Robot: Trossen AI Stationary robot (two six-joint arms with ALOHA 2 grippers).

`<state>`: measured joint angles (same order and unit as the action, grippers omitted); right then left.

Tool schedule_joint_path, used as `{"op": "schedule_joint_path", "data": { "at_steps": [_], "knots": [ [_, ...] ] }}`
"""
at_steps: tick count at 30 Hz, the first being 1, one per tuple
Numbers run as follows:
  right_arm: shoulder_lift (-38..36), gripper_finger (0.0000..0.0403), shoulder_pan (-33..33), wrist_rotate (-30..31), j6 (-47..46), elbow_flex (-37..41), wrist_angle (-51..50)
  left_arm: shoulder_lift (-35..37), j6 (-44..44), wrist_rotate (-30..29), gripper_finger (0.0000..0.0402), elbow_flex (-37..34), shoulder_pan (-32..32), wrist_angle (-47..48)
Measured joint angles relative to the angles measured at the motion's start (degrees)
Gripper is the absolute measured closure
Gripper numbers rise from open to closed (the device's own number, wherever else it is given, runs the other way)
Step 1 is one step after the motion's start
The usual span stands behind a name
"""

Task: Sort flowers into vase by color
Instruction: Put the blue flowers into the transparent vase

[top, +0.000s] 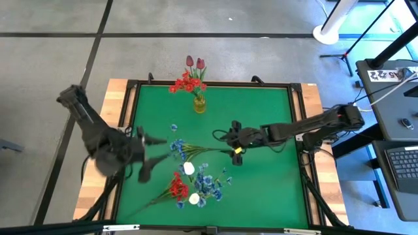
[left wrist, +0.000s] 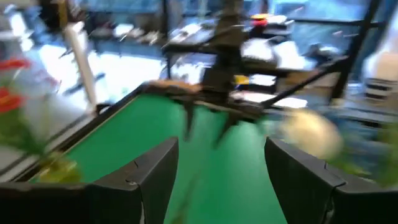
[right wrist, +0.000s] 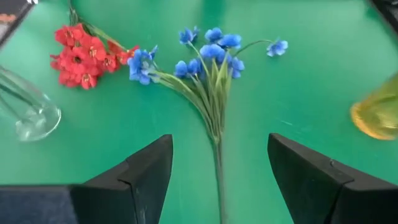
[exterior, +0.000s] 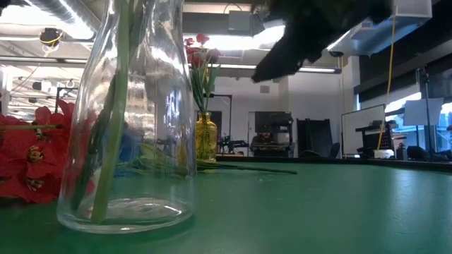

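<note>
No legible writing shows on the table. The right gripper [right wrist: 217, 180] reaches out well above the green mat, jaws spread, the blue-blossomed spray's [right wrist: 208, 59] thin green stem running between them. The left gripper [left wrist: 217, 180] hovers released.

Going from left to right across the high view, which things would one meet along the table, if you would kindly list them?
Left gripper → red flowers lying flat → yellow vase → right gripper.
</note>
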<state>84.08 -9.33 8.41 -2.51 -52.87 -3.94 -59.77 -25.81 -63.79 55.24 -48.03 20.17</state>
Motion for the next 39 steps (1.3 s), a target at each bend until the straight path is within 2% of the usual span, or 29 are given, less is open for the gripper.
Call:
{"op": "schedule_joint_path", "data": {
  "at_steps": [3, 8, 12, 14, 19, 26, 30, 39],
  "knots": [
    [3.3, 0.0143, 2.1, -3.1, 0.6, 0.8, 5.7, 2.9, -1.9, 4.0, 0.0167, 0.0, 6.6, 4.8],
    [9.6, 0.0143, 4.9, -6.6, 2.7, 0.9, 14.6, 6.1, 2.6, 12.6, 0.0167, 0.0, 14.9, 2.5],
    [16.2, 0.0143, 6.2, -10.1, 2.8, 0.8, 23.2, 6.3, 13.0, 24.2, 0.0167, -4.5, 17.3, -14.2],
    [18.9, 0.0143, 6.6, -10.6, 2.8, 0.4, 24.4, 6.5, 17.1, 27.8, 0.0167, -7.8, 17.7, -20.5],
    [23.6, 0.0143, 6.8, -10.6, 1.2, -0.6, 23.5, 9.2, 18.4, 32.3, 0.0167, -18.0, 21.6, -33.0],
    [25.0, 0.0143, 6.8, -9.9, -1.9, -0.7, 23.0, 13.6, 12.3, 35.1, 0.0167, -29.5, 25.6, -44.1],
    [25.0, 0.0143, 6.8, -8.6, -2.2, -0.7, 22.9, 13.6, 11.4, 36.7, 0.0167, -31.9, 25.8, -47.2],
    [25.0, 0.0143, 6.8, -7.5, -3.5, -0.7, 16.8, 13.5, 9.7, 36.7, 0.0167, -32.4, 25.8, -46.9]
  ]
}}
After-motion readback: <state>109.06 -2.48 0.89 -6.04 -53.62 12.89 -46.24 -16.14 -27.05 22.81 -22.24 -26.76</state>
